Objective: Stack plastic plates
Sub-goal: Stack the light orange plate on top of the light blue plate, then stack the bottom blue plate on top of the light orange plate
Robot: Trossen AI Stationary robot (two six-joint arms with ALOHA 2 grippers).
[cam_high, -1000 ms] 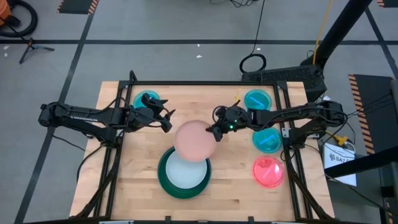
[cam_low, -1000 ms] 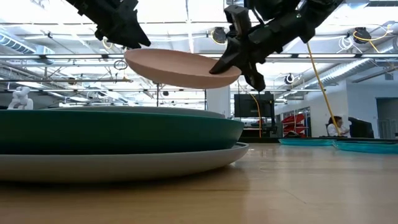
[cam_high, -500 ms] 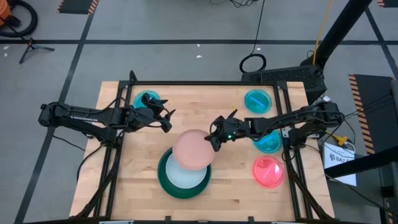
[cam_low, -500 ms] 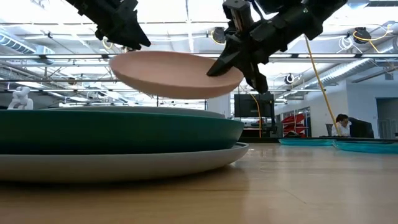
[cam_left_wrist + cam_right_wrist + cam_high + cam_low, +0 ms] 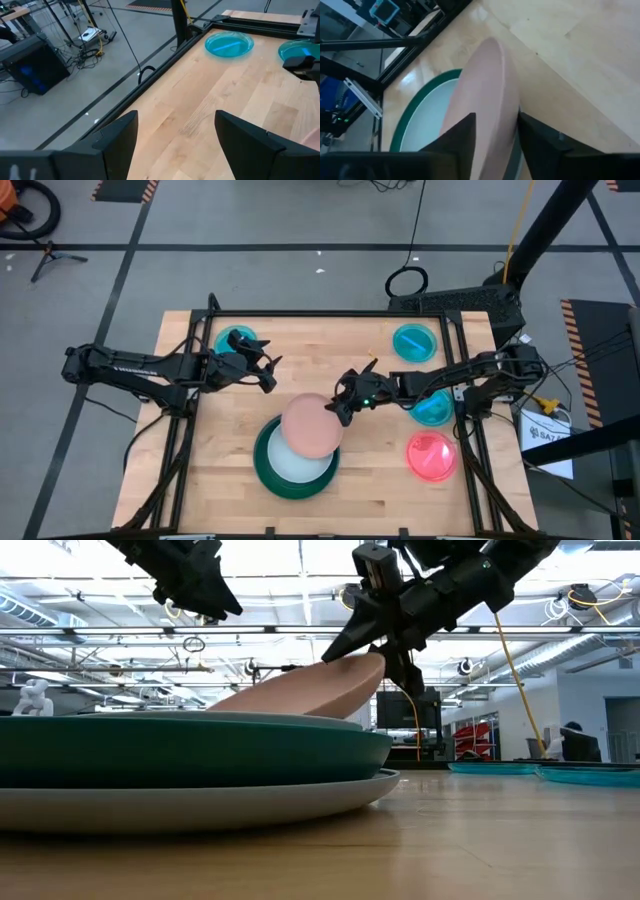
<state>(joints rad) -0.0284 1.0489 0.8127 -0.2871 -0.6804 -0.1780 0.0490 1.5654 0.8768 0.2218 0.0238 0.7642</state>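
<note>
A salmon-pink plate (image 5: pixel 312 426) lies tilted on the stack. Its low edge rests in the pale plate (image 5: pixel 290 465), which sits inside the dark green plate (image 5: pixel 190 750). A grey plate (image 5: pixel 200 802) lies under that, on the table. My right gripper (image 5: pixel 343 406) stands open around the pink plate's raised rim, coming from the table's right. My left gripper (image 5: pixel 266 370) hangs open above the bare wood at the far left, with nothing between its fingers (image 5: pixel 120 137). My right gripper has the pink plate's raised right rim (image 5: pixel 378 662) between its open fingers, which come slanting down from the table's right. The rim seems to lean on the lower finger (image 5: pixel 408 678); I cannot tell whether the upper finger touches it. The plate slopes down to the stack.
Cyan plates lie at the far left (image 5: pixel 237 340), the far right (image 5: pixel 414 342) and the right edge (image 5: pixel 431 408). A pink-red plate (image 5: pixel 431 457) lies near the right front. Black rails (image 5: pixel 330 314) frame the table. Bare wood lies at the near left.
My right gripper has carried the pink plate down and toward the table's near edge, over the green plate. The plate has tipped: its low edge has come down into the stack while the right rim stays raised. My right gripper has opened.
</note>
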